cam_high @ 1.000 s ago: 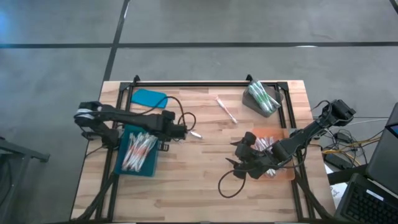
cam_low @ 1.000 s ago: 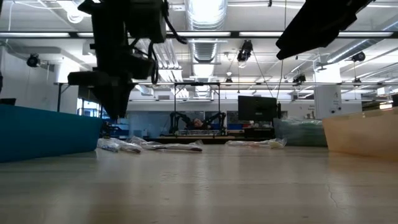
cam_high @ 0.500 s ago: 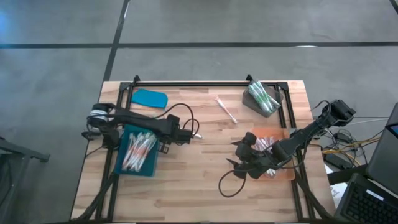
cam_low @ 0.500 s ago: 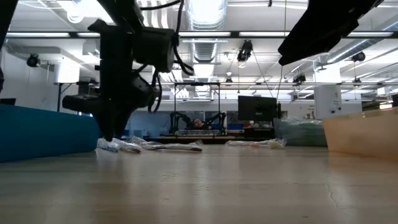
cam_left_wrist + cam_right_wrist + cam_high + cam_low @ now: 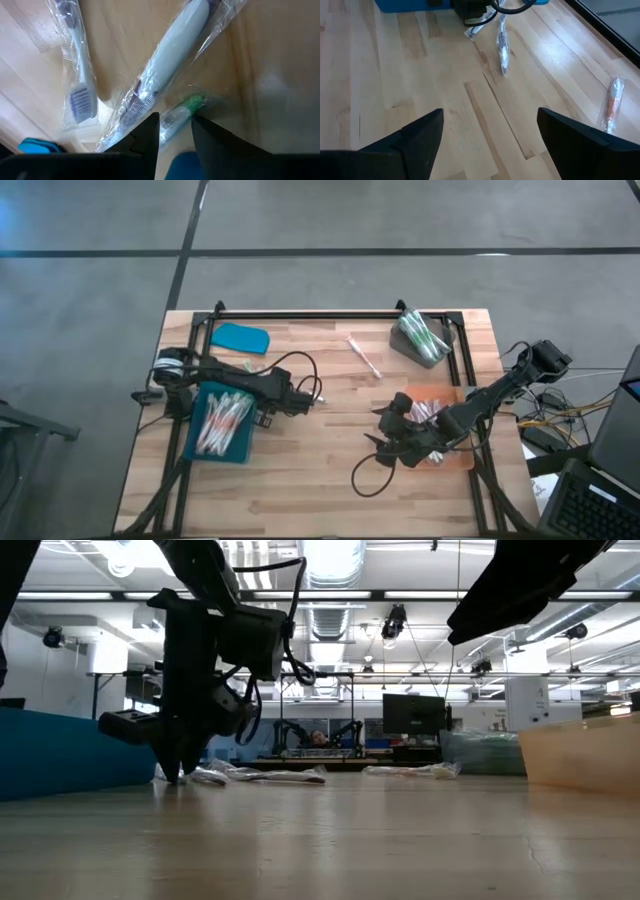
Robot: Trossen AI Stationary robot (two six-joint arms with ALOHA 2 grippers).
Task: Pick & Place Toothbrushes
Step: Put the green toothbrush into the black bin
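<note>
The left gripper (image 5: 175, 131), fingers slightly apart, is straddling a clear-wrapped green-tipped toothbrush (image 5: 181, 111); overlapping plastic wrappers (image 5: 165, 55) are risking a double pickup.

Two dark jointed arms (image 5: 225, 372), looping black cables (image 5: 300, 366)

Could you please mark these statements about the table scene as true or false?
1. The left gripper is at the wrapped toothbrushes on the wood. True.
2. The blue tray is empty. False: it holds many toothbrushes.
3. The right gripper is open, gripping nothing. True.
4. The grey bin sits at the table's near left corner. False: it sits at the far right.
</note>
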